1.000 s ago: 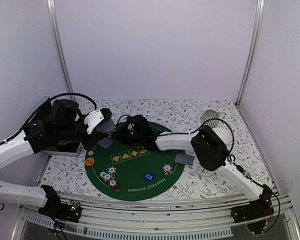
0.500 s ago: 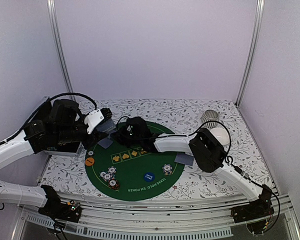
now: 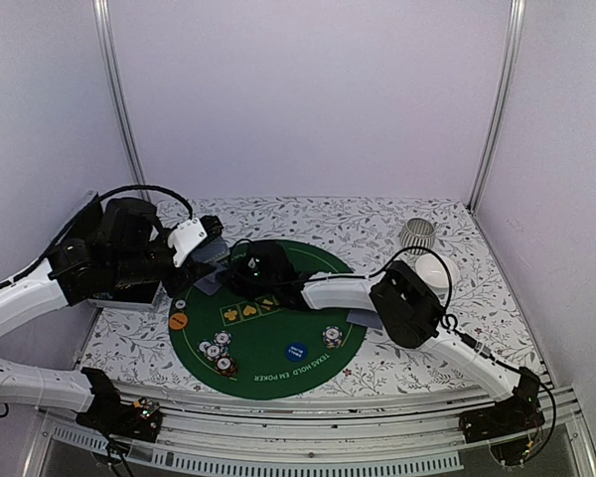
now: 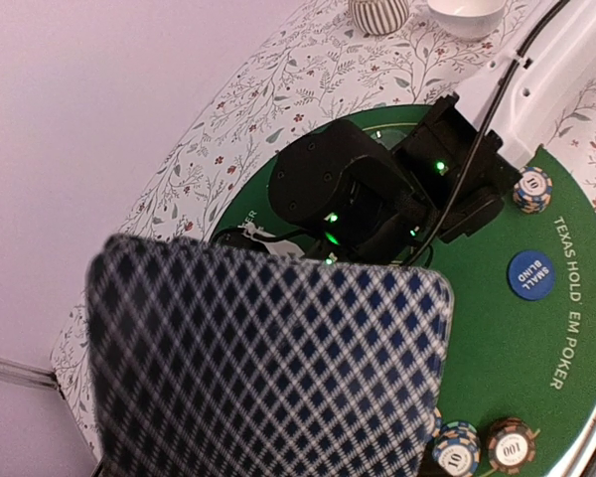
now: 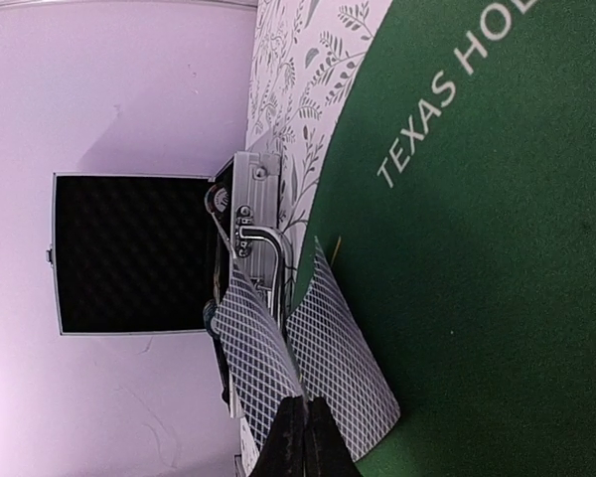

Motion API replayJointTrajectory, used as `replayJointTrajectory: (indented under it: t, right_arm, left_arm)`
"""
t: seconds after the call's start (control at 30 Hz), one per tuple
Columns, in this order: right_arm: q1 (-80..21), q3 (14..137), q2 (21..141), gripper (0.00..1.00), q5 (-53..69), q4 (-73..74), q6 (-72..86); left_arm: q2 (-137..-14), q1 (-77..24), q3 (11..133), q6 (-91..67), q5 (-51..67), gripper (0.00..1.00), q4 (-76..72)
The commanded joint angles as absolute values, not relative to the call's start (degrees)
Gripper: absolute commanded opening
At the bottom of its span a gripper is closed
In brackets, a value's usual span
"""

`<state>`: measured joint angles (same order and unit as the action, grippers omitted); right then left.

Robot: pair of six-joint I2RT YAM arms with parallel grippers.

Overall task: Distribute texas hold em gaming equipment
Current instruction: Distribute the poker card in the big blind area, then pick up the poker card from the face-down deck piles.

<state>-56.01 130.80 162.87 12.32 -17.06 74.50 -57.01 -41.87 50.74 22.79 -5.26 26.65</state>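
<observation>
My left gripper [image 3: 211,238] is at the mat's far-left edge and holds a stack of grey-blue-backed playing cards [image 4: 268,368]; the stack hides its fingers. My right gripper [image 5: 300,437] reaches left across the green mat [image 3: 278,373] and is shut on the edge of one playing card [image 5: 253,348]. Another card [image 5: 343,373] lies on the mat right beside it. A further card [image 3: 368,316] lies at the mat's right. Striped chips [image 3: 219,350] sit at the front left, with one stack [image 3: 332,336] at the right. A blue button [image 3: 295,350] and an orange button [image 3: 178,321] are on the mat.
An open aluminium case with black foam [image 5: 129,253] stands at the left, behind my left arm. A white bowl [image 3: 435,268] and a ribbed grey cup [image 3: 415,234] stand at the back right on the flowered table [image 3: 397,373].
My right gripper has moved down a little. The left arm has stayed still.
</observation>
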Motion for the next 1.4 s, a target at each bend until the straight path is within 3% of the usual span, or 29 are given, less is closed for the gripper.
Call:
replayJointTrajectory:
  t: [0.0, 0.23, 0.5, 0.6, 0.83, 1.0, 1.17, 1.37]
  right_arm:
    - [-56.9, 132.2, 165.2, 0.05, 12.0, -16.4, 75.3]
    - [-56.9, 132.1, 164.3, 0.2, 11.6, -15.9, 74.3]
    - [-57.2, 130.1, 159.8, 0.46, 11.4, -13.7, 70.7]
    - [-57.3, 126.5, 155.3, 0.57, 9.9, -12.4, 63.8]
    - [-57.1, 116.7, 146.9, 0.72, 9.0, -12.5, 58.1]
    - [-56.6, 116.3, 145.0, 0.95, 11.3, -12.3, 53.6]
    - [-55.2, 113.1, 141.9, 0.99, 14.0, -12.4, 54.5]
    - [-51.9, 103.3, 128.4, 0.99, 14.3, -12.4, 42.3]
  left_arm:
    - [-56.8, -41.8, 50.2, 23.2, -5.5, 0.41, 24.9]
    - [-56.8, -41.8, 50.2, 23.2, -5.5, 0.41, 24.9]
    - [-56.7, -41.8, 50.3, 23.2, -5.5, 0.4, 25.1]
    - [-56.7, -41.8, 50.4, 23.3, -5.5, 0.4, 25.2]
    - [-56.6, -41.8, 50.9, 23.3, -5.5, 0.4, 25.3]
    - [-56.1, -41.8, 51.1, 23.4, -4.7, 0.41, 25.1]
    - [-56.1, -41.8, 51.9, 23.4, -5.0, 0.4, 25.8]
    - [-55.2, -41.8, 52.6, 24.5, -3.9, 0.4, 26.4]
